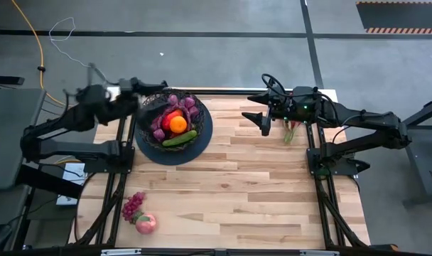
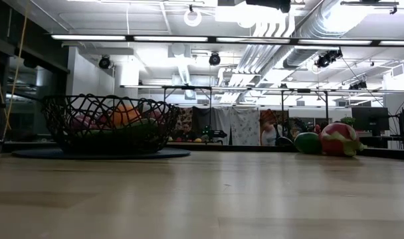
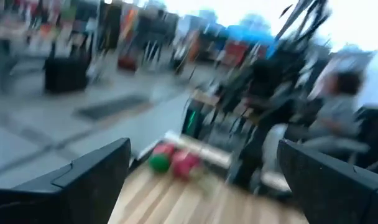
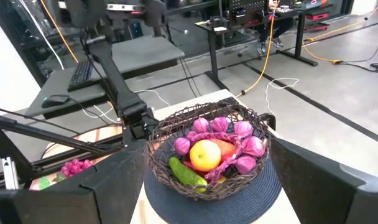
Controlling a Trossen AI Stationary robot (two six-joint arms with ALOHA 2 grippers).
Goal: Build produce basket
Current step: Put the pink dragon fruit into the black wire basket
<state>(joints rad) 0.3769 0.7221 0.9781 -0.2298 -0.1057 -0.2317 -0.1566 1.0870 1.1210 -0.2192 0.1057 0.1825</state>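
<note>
The basket, a black wire-mesh bowl on a dark round base, stands at the table's far left. It holds an orange, a cucumber, a red fruit and several purple-pink pieces. A grape bunch and a pink peach lie on the table near the front left. A round green item and a red dragon fruit lie at the far right, under my right arm. My left gripper is open, raised by the basket's far left rim. My right gripper hangs open to the right of the basket, facing it.
Bare wooden tabletop stretches across the middle and the near right. Both arms' frames and cables run along the table's left and right edges. A person sits in the room beyond the table's right side.
</note>
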